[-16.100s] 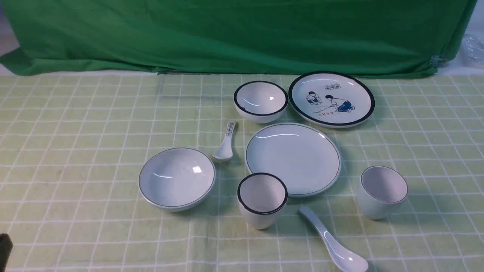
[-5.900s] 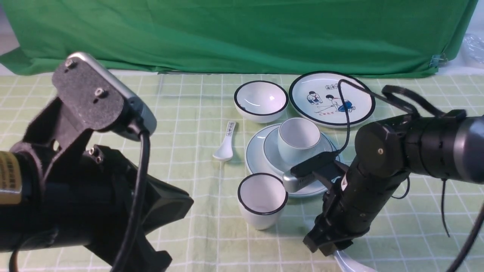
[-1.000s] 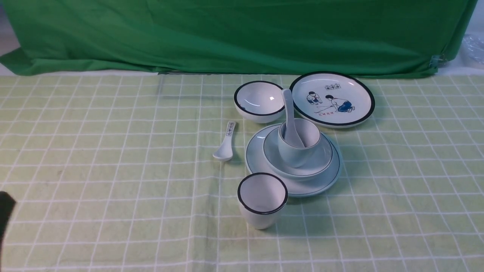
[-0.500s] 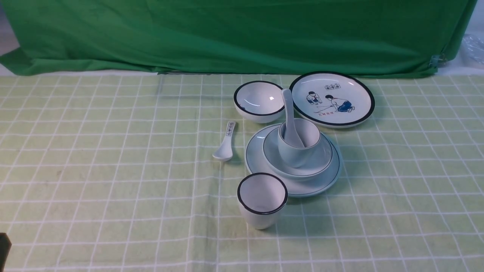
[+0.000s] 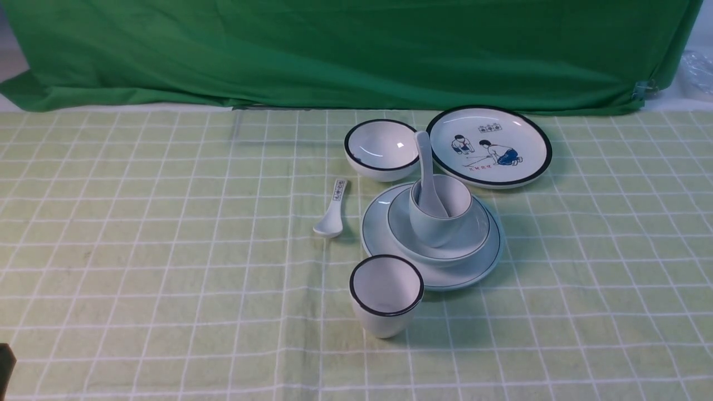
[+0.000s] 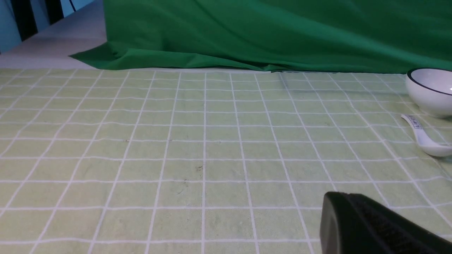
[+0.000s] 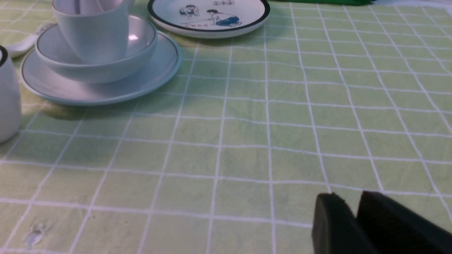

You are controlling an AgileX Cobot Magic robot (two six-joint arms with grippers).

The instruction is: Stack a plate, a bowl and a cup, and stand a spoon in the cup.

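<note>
The plain pale bluish-white round plate [image 5: 384,245] lies on the green checked surface [image 5: 167,250], right of its middle and nearer the far edge than the near one. The wide shallow pale bowl [image 5: 473,234] sits in it, the handleless pale bluish-white cup [image 5: 437,228] stands in the bowl, and the glossy white ceramic soup spoon [image 5: 426,167] stands in the cup, its handle leaning toward the far edge. Judging by this, the stack looks complete. All four pieces appear to be glazed ceramic: stiff, fairly heavy for their size, slick and easily chipped. The stack is likely top-heavy, so any lift would best come from under the plate's rim, and the spoon from mid-handle. Just beside the plate's near rim stands a black-rimmed white cup [image 5: 386,298]; toward the far edge lie a black-rimmed small bowl [image 5: 382,149] and a black-rimmed plate with cartoon figures [image 5: 488,146]; a small spoon with a printed handle [image 5: 332,211] lies just off the plate's left. The left tool [image 6: 374,229] is clenched and empty, well apart from everything; the right tool [image 7: 355,222] grasps nothing, its jaws a sliver apart.
</note>
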